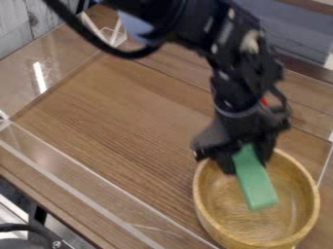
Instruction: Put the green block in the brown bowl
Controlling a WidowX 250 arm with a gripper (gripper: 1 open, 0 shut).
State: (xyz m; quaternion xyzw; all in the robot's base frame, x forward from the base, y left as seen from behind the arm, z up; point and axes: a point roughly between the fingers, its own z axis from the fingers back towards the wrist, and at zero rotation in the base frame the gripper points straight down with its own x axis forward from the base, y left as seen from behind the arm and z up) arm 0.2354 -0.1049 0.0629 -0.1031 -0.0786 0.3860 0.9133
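A black robot gripper (243, 153) is gripping the green block (255, 184) by its upper end. The block is hanging tilted over the brown wooden bowl (208, 198) at lower right.

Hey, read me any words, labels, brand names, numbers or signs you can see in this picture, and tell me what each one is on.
None can be read.
The green block, the brown bowl, the red strawberry toy, the gripper and the wooden table show no lettering, numbers or signs in this small, partly blurred view.
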